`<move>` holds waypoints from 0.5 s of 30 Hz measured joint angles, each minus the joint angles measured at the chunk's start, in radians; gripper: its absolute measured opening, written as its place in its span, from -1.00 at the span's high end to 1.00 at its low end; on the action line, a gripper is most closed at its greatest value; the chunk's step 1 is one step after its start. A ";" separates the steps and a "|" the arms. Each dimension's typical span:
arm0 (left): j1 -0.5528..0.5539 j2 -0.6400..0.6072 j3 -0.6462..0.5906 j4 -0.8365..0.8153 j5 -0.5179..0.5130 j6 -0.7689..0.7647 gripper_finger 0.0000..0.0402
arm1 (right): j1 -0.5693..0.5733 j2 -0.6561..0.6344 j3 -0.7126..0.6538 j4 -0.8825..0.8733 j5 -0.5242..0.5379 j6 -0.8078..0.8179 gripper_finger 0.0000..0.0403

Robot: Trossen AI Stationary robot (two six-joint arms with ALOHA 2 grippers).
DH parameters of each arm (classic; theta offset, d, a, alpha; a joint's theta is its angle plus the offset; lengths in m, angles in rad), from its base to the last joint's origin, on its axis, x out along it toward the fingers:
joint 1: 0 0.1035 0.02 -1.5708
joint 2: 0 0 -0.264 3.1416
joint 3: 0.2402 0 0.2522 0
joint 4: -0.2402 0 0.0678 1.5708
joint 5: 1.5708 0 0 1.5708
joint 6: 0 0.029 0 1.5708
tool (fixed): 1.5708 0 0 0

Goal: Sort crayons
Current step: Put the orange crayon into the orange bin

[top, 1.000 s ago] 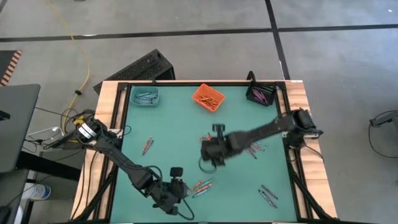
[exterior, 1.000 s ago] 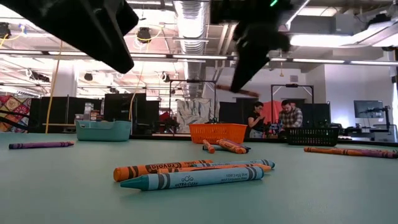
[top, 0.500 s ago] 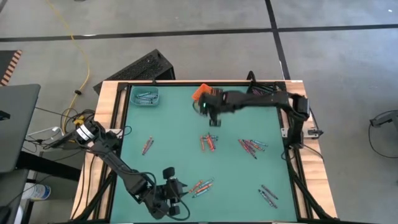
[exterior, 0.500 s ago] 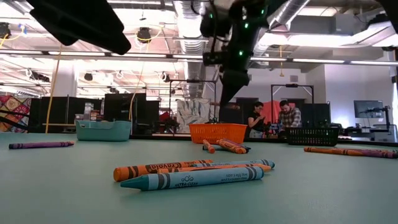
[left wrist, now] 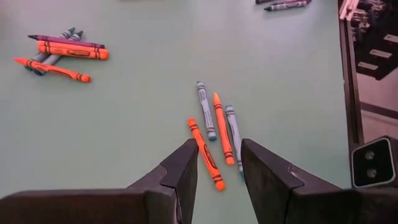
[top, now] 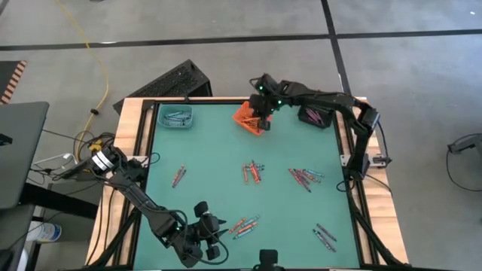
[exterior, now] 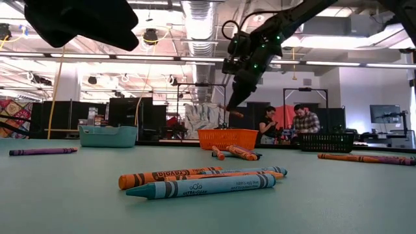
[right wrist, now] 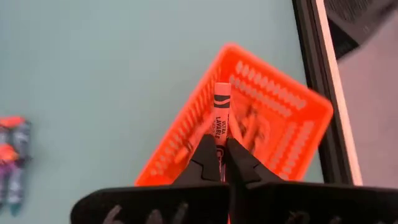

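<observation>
My teal-green table top (top: 218, 165) fills the wooden frame, and three small bins sit along its far edge: a teal plastic bin (top: 175, 116) at far left holding blue-grey sticks, an orange lattice plastic basket (top: 247, 120) at far middle, and a black mesh bin (top: 315, 114) at far right with purple-pink sticks inside.

My right arm stretches from the right side across to the far middle, and my right claw (top: 263, 110) hangs just above the orange basket, clenched on an orange-red wax crayon (right wrist: 221, 118) whose paper-wrapped end sticks out past my fingertips, over the basket's interior.

My left arm reaches from the left side over the table to the near middle. My left claw (left wrist: 219, 163) hovers low at the near side with its fingers parted, grasping nothing; just beyond its tips lies a small cluster of orange and blue-grey crayons (left wrist: 214, 132) on the table.

The other loose crayons lie scattered: a mixed bunch at the table's middle (top: 253, 172), a spread of purple-pink and orange ones right of middle (top: 305, 178), a pair of grey ones near the right near corner (top: 325, 236), and a single pair toward the left (top: 178, 176).
</observation>
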 joint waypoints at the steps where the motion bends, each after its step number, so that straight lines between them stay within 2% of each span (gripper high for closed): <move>1: 0.002 0.000 0.000 0.000 -0.005 0.000 0.44 | -0.009 0.000 0.000 0.015 -0.026 -0.001 1.00; 5: 0.013 0.000 0.000 0.000 -0.013 0.006 0.44 | -0.028 0.000 0.000 0.075 -0.088 0.016 1.00; 8: 0.016 0.000 0.000 0.000 -0.013 0.008 0.44 | -0.044 0.000 0.000 0.105 -0.142 0.087 1.00; 15: 0.011 0.000 0.000 0.000 -0.013 0.008 0.44 | -0.081 0.000 -0.003 0.111 -0.144 0.280 0.97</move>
